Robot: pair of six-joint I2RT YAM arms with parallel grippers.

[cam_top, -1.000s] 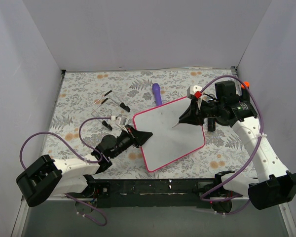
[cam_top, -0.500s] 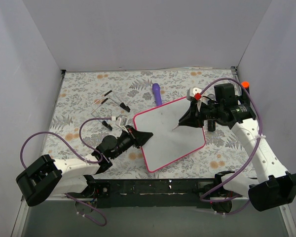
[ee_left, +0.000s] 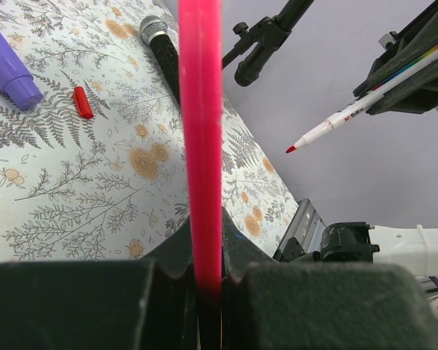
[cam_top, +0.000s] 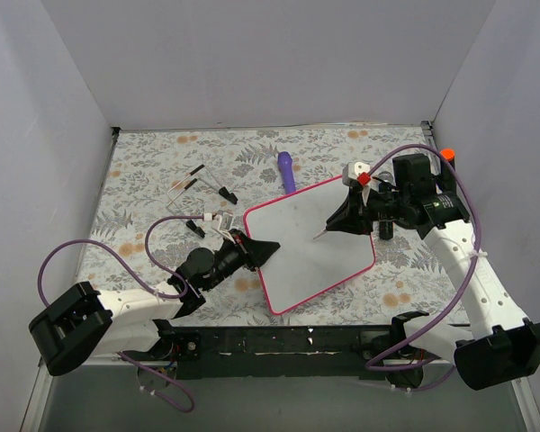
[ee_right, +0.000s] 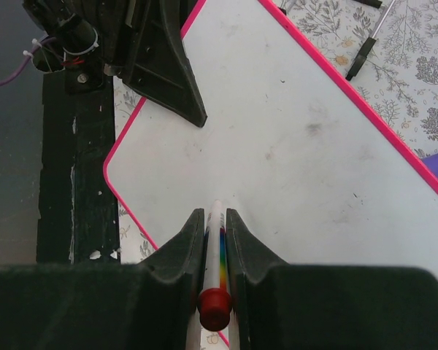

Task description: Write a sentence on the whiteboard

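1. The work cell was a table point(cam_top: 144, 162) covered with a fern-and-flower printed cloth, closed in by plain white walls on three sides.
2. The whiteboard point(cam_top: 315, 256) was held up at an angle over the middle of the table, between the two arms.
3. The left gripper point(cam_top: 263, 249) was shut tight on the pink frame at the board's left edge, holding it up off the table.
4. The right gripper point(cam_top: 340, 219) was shut on an uncapped marker point(ee_left: 336, 124), whose red tip pointed down over the board's right half. The tip was a little way clear of the surface, not in contact.
5. No sentence was visible. The white face showed only faint smudges, so writing was judged not yet begun.
6. Recommended procedure: lower the tip to light contact, start near one end of the board to leave room for full lines, and keep pressure low so that the board neither shifts nor tilts. The left clamp should hold firm throughout.
7. A purple stick point(cam_top: 286, 169) lay just beyond the board's far edge, with a small red cap point(ee_left: 82, 102) on the cloth near it. Thin black-ended rods point(cam_top: 198, 180) lay just left of the board, close together.
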